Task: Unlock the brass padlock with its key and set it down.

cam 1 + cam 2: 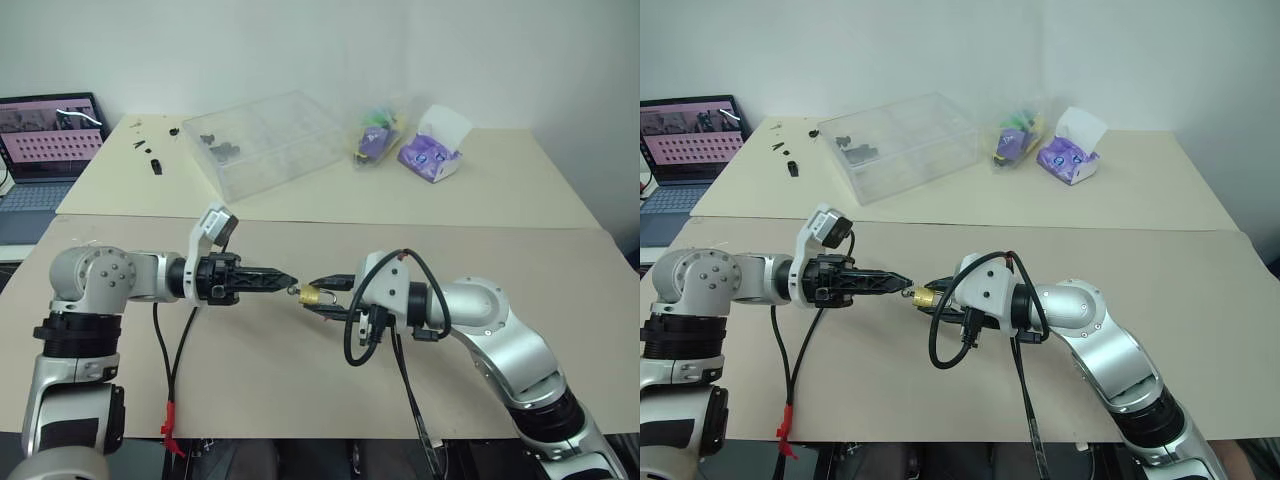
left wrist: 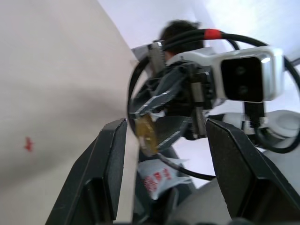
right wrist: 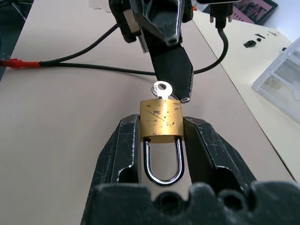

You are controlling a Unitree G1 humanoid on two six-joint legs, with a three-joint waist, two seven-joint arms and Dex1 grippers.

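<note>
Brass padlock (image 3: pixel 161 121) clamped in right gripper (image 3: pixel 161 140), key (image 3: pixel 161 89) seemingly inserted.

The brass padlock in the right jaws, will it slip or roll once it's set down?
The brass padlock looks like solid metal, so probably heavy for its size and rigid. Its flat-sided body should lie still, not roll. Smooth faces might slip; the key juts out and could snag.
</note>
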